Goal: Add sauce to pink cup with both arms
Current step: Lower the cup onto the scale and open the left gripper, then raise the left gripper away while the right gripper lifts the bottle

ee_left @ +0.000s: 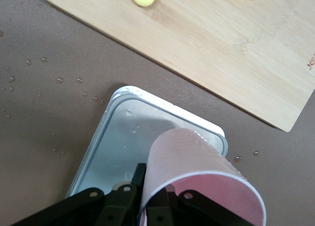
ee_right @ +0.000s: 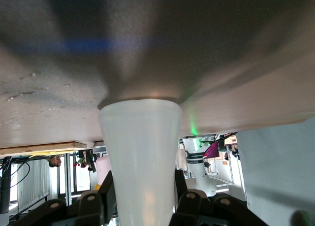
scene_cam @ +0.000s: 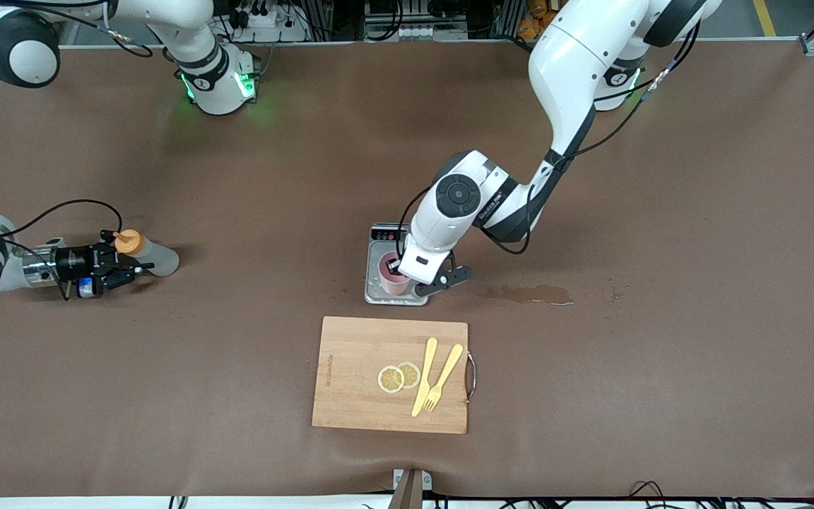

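The left gripper [scene_cam: 427, 281] is pinched shut on the wall of the pink cup [scene_cam: 394, 280], which stands on the scale [scene_cam: 379, 244] near the middle of the table [scene_cam: 661, 389], just farther from the camera than the cutting board [scene_cam: 350, 396]. In the left wrist view one finger sits inside the cup's rim [ee_left: 206, 179] and one outside.

The sauce bottle [scene_cam: 149, 256] stands near the right arm's end of the table, orange cap [scene_cam: 126, 242] up. The right gripper [scene_cam: 131, 272] reaches in level from that edge, its fingers [ee_right: 187, 204] on either side of the bottle's body [ee_right: 142, 157]; they look pressed against it, though I can't be sure the grip is firm.

Risks from here:
- A soft squeeze bottle clamped too hard may spurt sauce before it reaches the cup; a brown stain [scene_cam: 534, 293] already marks the table beside the scale.
- If the grip is loose, the bottle may slip or swing when lifted.
- The bottle must travel well across the table, and the left arm crowds the cup, so the arms could clash.
- A pull from the left gripper could tip the light cup off the scale.
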You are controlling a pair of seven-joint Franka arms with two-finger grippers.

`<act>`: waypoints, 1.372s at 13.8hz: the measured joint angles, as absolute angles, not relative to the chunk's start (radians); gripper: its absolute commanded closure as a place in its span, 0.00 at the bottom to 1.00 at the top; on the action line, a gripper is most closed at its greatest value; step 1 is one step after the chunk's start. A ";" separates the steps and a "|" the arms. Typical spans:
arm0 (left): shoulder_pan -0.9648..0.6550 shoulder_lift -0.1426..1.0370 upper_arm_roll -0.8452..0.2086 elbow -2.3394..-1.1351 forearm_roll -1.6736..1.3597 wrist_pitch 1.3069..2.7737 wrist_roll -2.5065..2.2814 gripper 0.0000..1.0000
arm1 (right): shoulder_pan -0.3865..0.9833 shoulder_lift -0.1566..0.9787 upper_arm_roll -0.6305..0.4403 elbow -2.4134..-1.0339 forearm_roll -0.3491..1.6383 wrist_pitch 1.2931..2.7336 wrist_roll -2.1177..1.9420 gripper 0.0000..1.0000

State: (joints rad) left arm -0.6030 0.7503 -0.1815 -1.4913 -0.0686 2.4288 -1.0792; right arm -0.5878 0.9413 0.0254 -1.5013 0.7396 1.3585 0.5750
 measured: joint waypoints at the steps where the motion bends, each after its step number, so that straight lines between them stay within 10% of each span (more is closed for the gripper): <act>1: -0.603 0.750 -0.181 -1.488 -0.067 2.429 -1.079 0.00 | -0.588 0.941 0.025 -1.501 0.740 1.358 0.575 0.65; 8: -0.602 0.747 -0.182 -1.473 -0.037 2.419 -1.079 0.00 | -0.563 0.923 0.027 -1.466 0.739 1.362 0.589 0.66; 19: -0.483 0.528 -0.193 -1.455 -0.057 2.016 -0.961 0.00 | -0.440 0.755 0.027 -1.443 0.695 1.394 0.818 0.68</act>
